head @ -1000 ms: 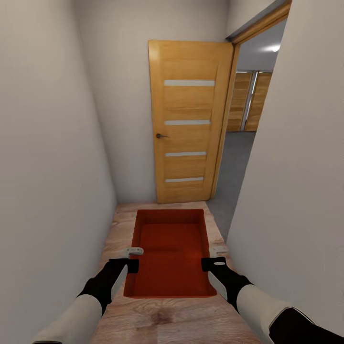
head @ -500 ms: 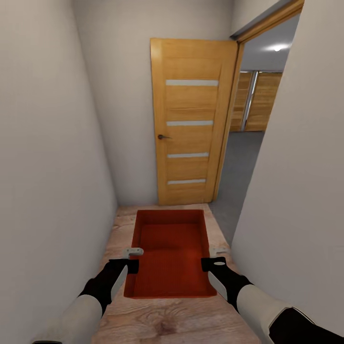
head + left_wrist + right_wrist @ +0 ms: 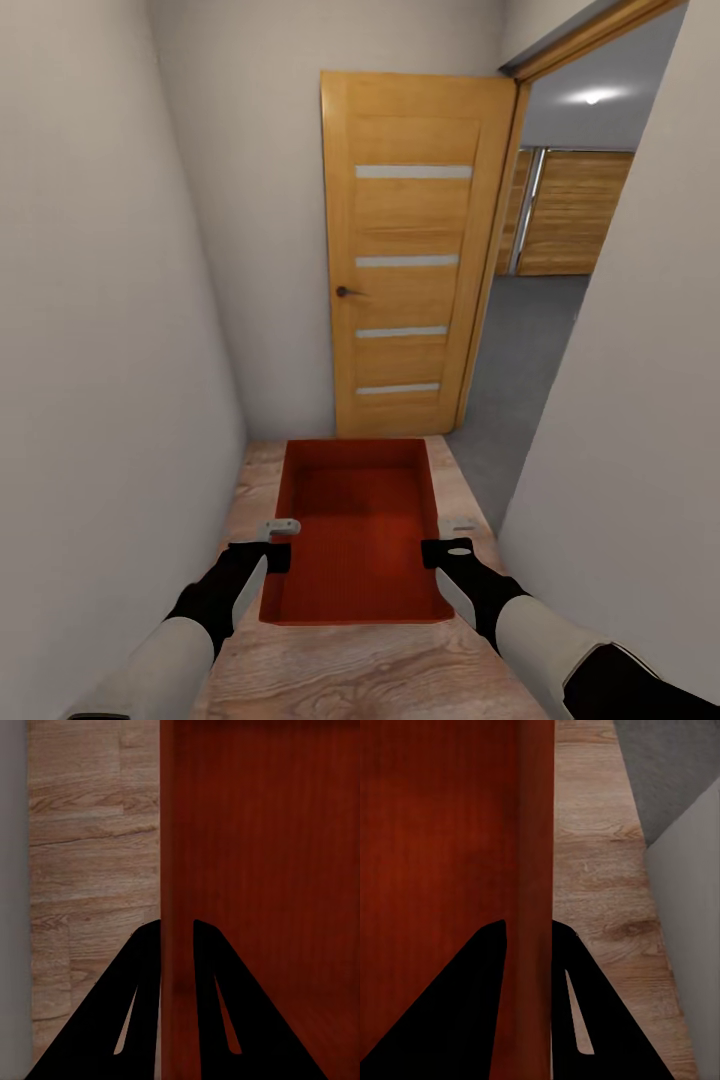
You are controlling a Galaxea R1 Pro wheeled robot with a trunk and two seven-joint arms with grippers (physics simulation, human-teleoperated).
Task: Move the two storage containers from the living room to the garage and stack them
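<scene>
Ahead of you the storage container (image 3: 355,525) hangs between your left gripper (image 3: 277,541) and right gripper (image 3: 447,538), with the door (image 3: 415,255) beyond it and the garage (image 3: 540,330) opening to its right.

White corridor walls (image 3: 110,300) flank a wood plank walkway (image 3: 350,670) underfoot.

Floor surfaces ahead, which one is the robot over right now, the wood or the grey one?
The light wood plank floor: it lies under the held storage container. The grey concrete floor begins beyond the doorway, ahead right.
</scene>
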